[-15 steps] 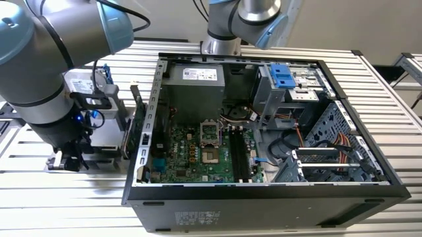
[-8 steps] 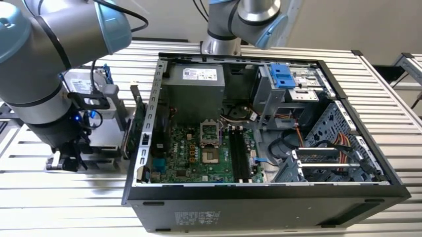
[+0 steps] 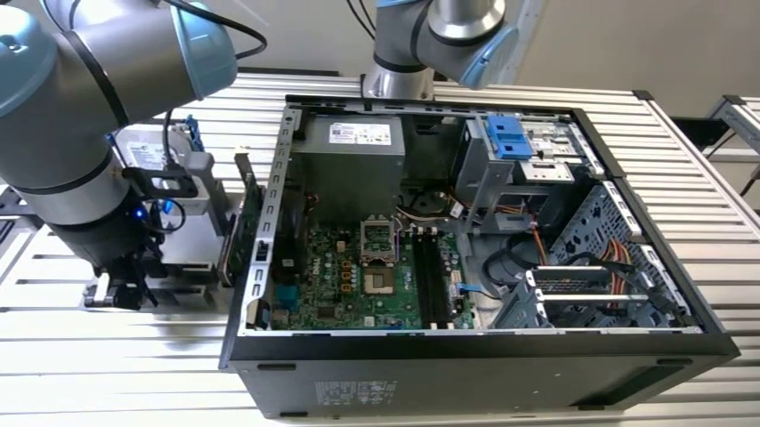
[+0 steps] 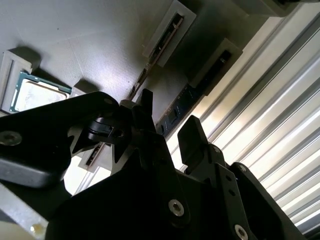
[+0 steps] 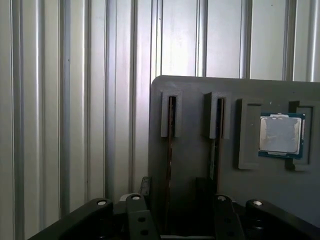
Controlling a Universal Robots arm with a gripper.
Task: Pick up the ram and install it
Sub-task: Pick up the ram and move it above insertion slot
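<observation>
Two ram sticks stand edge-up in slots of a grey holder plate [image 5: 190,165] outside the computer case, at the exterior view's left. In the first wrist view they are the dark ram [image 5: 171,130] and a second ram [image 5: 218,135]. My gripper [image 3: 119,289] hangs low over this holder. Its black fingers [image 4: 192,135] are apart and open, with a ram stick [image 4: 177,107] running down between them and the gripper [image 4: 169,119] around it; I cannot tell if they touch. In the first wrist view the gripper [image 5: 175,202] sits below the sticks.
A silver processor chip [image 5: 280,132] rests in the same holder beside the sticks. The open computer case [image 3: 475,347] lies on the slatted aluminium table [image 3: 119,374], with the motherboard's black memory slots [image 3: 428,276] near its middle. A green card [image 3: 252,227] stands along the case's left wall.
</observation>
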